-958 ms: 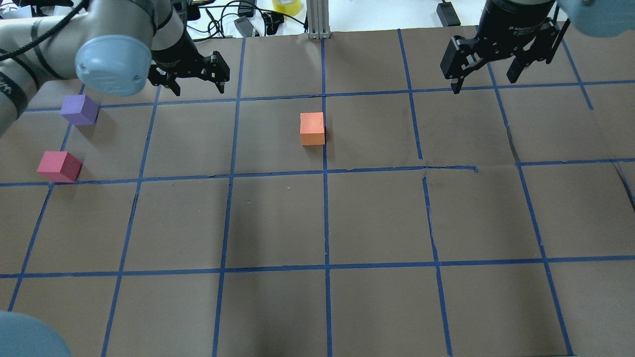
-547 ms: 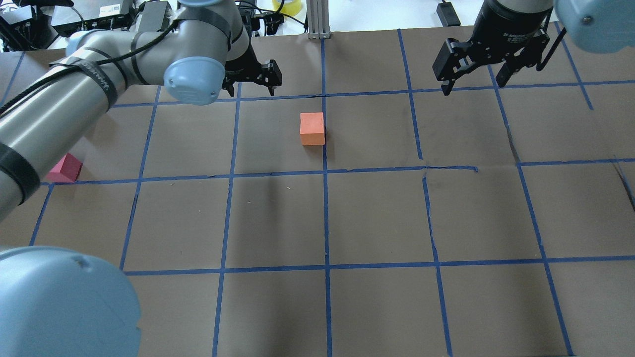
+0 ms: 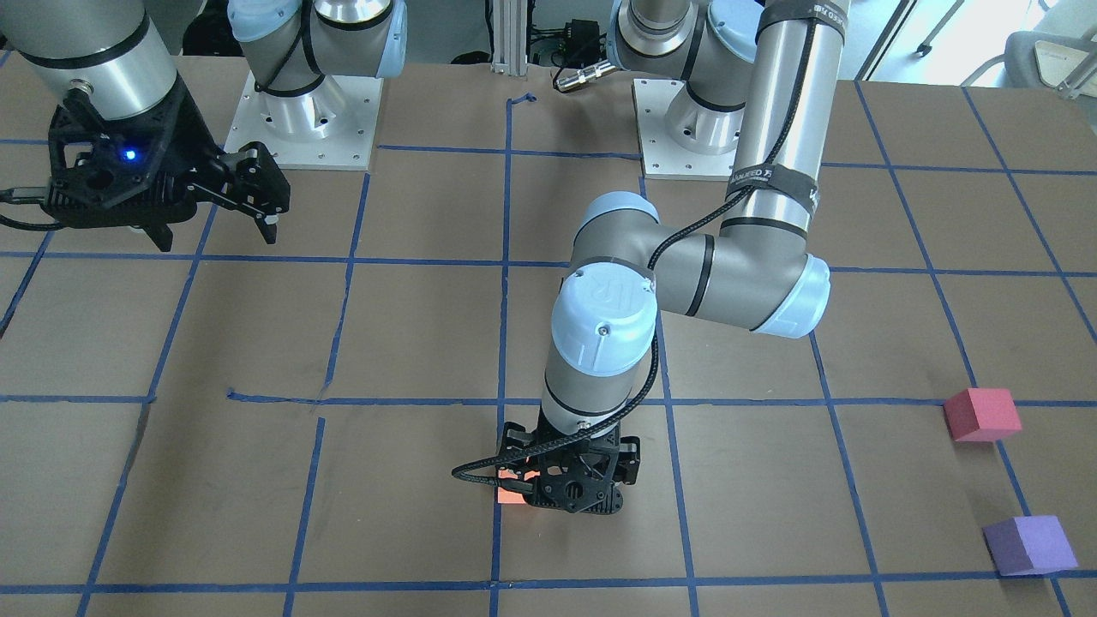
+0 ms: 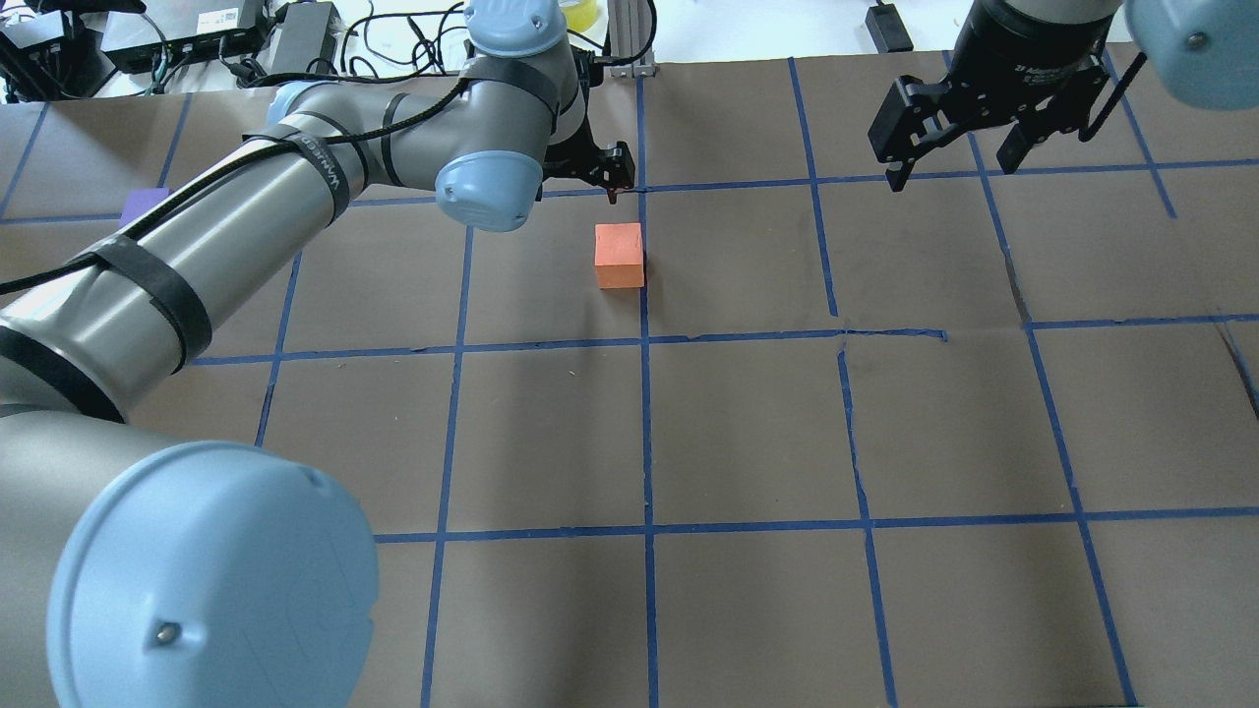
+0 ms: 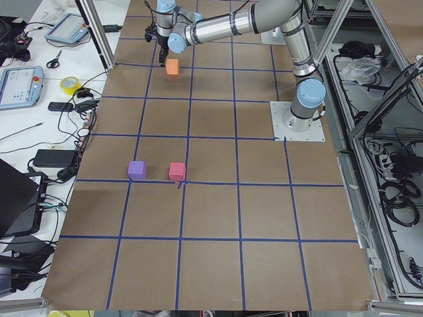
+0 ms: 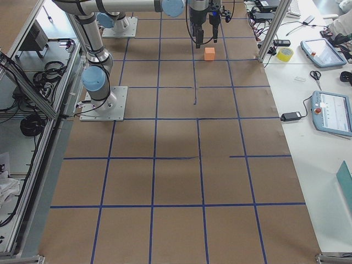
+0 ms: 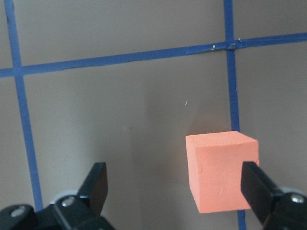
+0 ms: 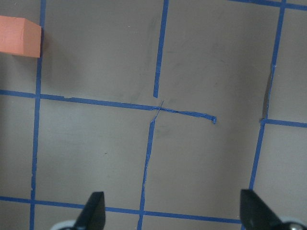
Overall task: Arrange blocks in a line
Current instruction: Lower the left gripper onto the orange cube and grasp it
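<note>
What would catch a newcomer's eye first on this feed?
The left arm reaches to the middle of the table, its open left hand hanging by the orange block, not gripping it. The red block and purple block lie apart near the robot's left end; the right hand hangs open and empty.

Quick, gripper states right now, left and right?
Left gripper: open, holding nothing; orange block sits on the table, not gripped.
Right gripper: open, empty.
</note>
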